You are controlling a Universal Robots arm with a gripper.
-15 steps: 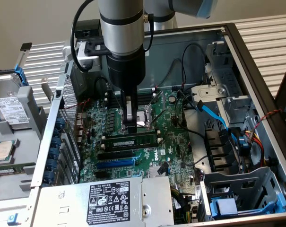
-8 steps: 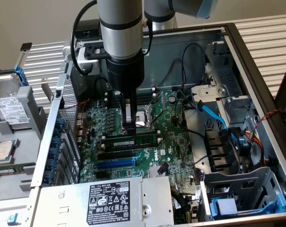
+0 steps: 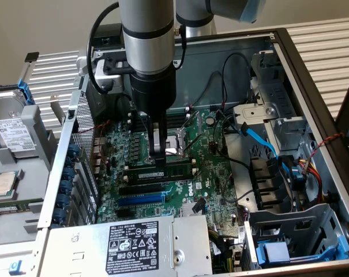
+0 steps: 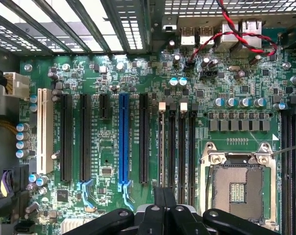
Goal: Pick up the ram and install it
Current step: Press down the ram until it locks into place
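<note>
Arm: the grey arm (image 3: 148, 52) reaches straight down into the open computer case (image 3: 312, 86), over the middle of the green motherboard (image 3: 214, 179).
Gripper: the black gripper (image 3: 157, 154) has its fingers drawn together, with no gap between the tips; in the wrist view the fingertips (image 4: 165, 210) meet above the black memory slots (image 4: 177, 142).
Ram: a long thin green stick (image 3: 160, 172) lies along the memory slots directly under the fingertips, just beside the silver processor socket (image 3: 177, 147). Whether the fingers grip it or only press on its top edge cannot be told.
Expansion slots: the blue slot (image 4: 123, 144) runs parallel to the memory slots, with black slots on either side of it.
Power supply: a grey box (image 3: 134, 242) with a black label sits along the near edge of the case.
Cables: a light blue cable (image 3: 261, 138) and black wires cross the case toward the exterior view's right.
</note>
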